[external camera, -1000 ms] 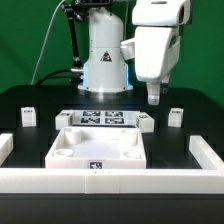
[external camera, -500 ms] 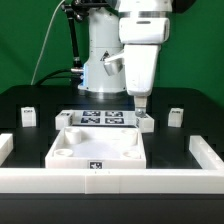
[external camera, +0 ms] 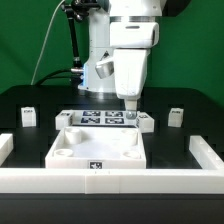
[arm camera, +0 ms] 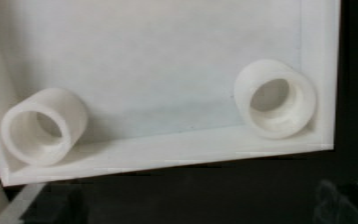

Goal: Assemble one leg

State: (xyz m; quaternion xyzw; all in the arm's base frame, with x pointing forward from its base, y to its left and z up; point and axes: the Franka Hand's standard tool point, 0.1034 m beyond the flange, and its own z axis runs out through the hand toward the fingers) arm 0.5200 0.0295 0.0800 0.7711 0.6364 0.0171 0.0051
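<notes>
- Counter [external camera: 195, 110]: black, carrying all the parts.
- Panel [external camera: 97, 148]: lies flat at the front. Your wrist view shows two of its sockets [arm camera: 277, 97].
- Marker board [external camera: 103, 119]: just behind the panel.
- Tool [external camera: 129, 108]: has slid toward the exterior view's left and dropped over the board's end. It carries nothing, and its jaws are parted.
- Leg [external camera: 146, 123]: lying flat and ungrasped, just beside the tool. You have likely overshot it.

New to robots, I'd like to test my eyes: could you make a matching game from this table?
1 gripper; 2 square panel; 3 marker board; 4 a leg.
A lies flat behind the panel; B hangs above the table; C small, lying flat; D front middle, corner sockets up.
Pairs: 1-B, 2-D, 3-A, 4-C.
</notes>
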